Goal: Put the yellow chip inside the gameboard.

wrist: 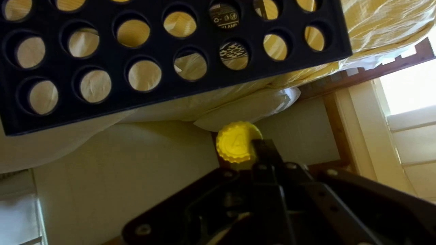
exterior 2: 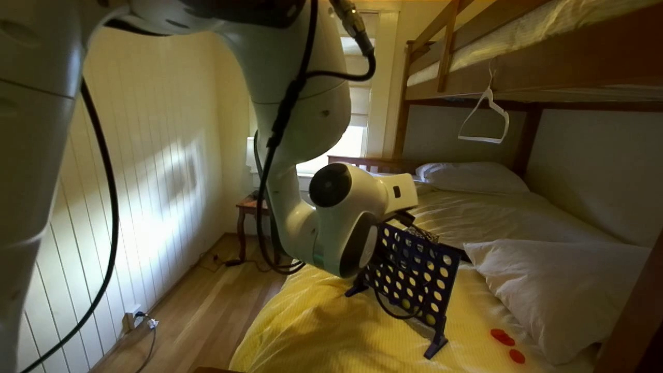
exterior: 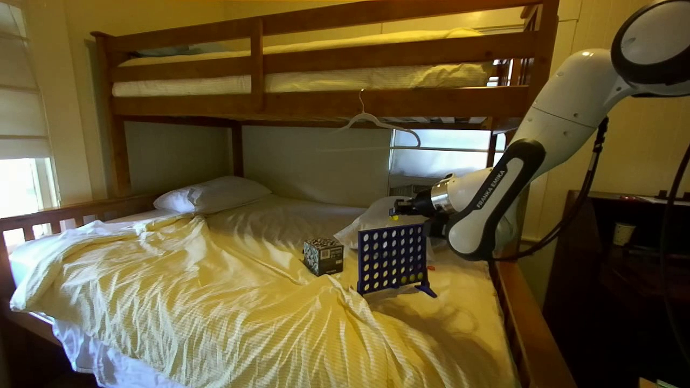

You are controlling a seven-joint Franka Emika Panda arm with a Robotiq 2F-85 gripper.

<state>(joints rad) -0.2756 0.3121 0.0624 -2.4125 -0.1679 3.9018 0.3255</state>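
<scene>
The pincer [wrist: 262, 149] grips the yellow chip [wrist: 234, 142], which pokes out from its tip, higher than the top edge of the gameboard [exterior: 392, 257] and apart from it. The gameboard stands upright on the bed [exterior: 215, 302], with red discs [exterior 2: 505, 340] near its base. Beyond the gameboard, partly seen through its holes in the wrist view, sits a dark patterned box [exterior: 323, 256], and farther off a white pillow [exterior: 213, 194].

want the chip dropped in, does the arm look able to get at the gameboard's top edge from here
Probably yes: in an exterior view the tool holds the yellow chip above the top edge of the gameboard, and nothing visible stands between. Slot alignment can't be told.
</scene>
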